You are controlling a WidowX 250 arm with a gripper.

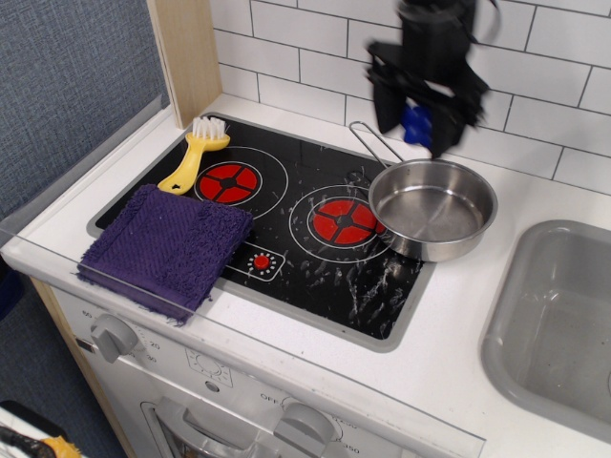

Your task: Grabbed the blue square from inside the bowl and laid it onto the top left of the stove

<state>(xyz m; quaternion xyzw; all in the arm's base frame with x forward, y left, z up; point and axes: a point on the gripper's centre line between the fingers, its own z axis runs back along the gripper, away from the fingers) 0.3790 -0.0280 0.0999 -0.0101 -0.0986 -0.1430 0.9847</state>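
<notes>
The jaws grip the blue square (414,124), held in the air above the emptied bowl (433,207) — the carry step. Next, I judge, a leftward move to the stove (286,196), its far-left corner near the yellow brush (196,153).

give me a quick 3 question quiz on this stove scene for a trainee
1. True or false: the blue square lies in the bowl.
2. Multiple choice: what rests beside the stove's left burner, at its back left? A) a yellow brush B) a spoon C) a sponge
3. Fill in: the purple cloth covers the stove's front ____ corner.

Key
1. False. The tool holds it in the air above the bowl, which looks empty.
2. A. The yellow brush lies there, bristles toward the wall.
3. Left.
</notes>
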